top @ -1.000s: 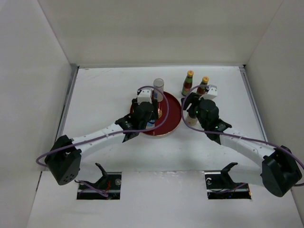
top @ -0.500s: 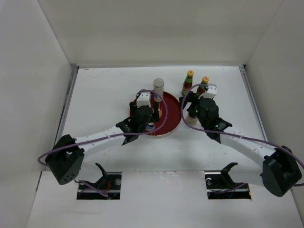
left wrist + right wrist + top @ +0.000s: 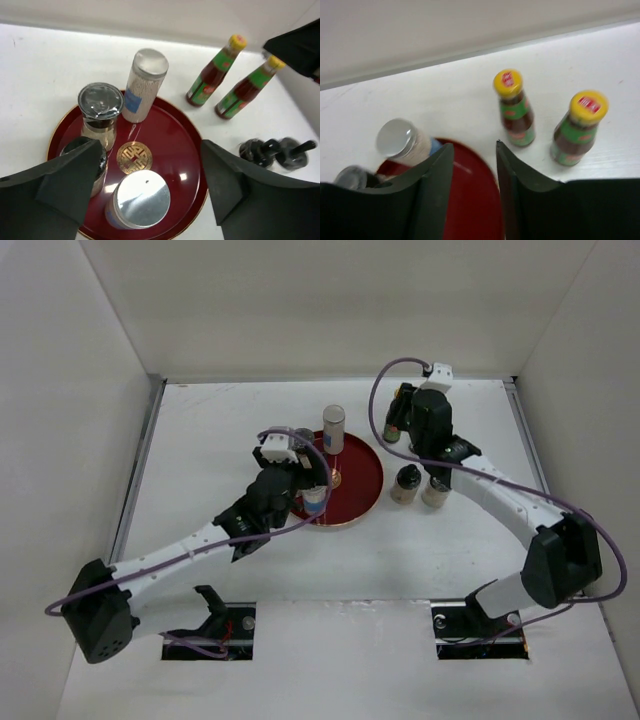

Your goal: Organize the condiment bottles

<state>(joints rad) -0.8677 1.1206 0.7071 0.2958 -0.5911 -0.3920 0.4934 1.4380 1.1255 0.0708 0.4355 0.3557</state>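
Observation:
A round red tray (image 3: pixel 362 478) holds a tall clear jar with a grey cap (image 3: pixel 333 428), a glass shaker (image 3: pixel 100 109), a dark-capped jar (image 3: pixel 80 150) and a white blue-labelled jar (image 3: pixel 315 498) with a silver lid (image 3: pixel 141 199). My left gripper (image 3: pixel 300 472) is open and empty above the tray's near left side (image 3: pixel 150 152). Two dark sauce bottles with yellow caps (image 3: pixel 515 107) (image 3: pixel 579 125) stand behind the tray on the right. My right gripper (image 3: pixel 405 408) hangs above them, open and empty (image 3: pixel 474 150). Two black-capped shakers (image 3: pixel 405 483) (image 3: pixel 435 490) stand right of the tray.
White walls enclose the table (image 3: pixel 220 430) on three sides. The right arm (image 3: pixel 500 500) arches over the right half. The two sauce bottles also show in the left wrist view (image 3: pixel 215 72) (image 3: pixel 249 89), as do the shakers (image 3: pixel 257 150).
My right gripper has lifted away from the shakers and moved to the back, over the sauce bottles. My left gripper has risen, uncovering the white jar.

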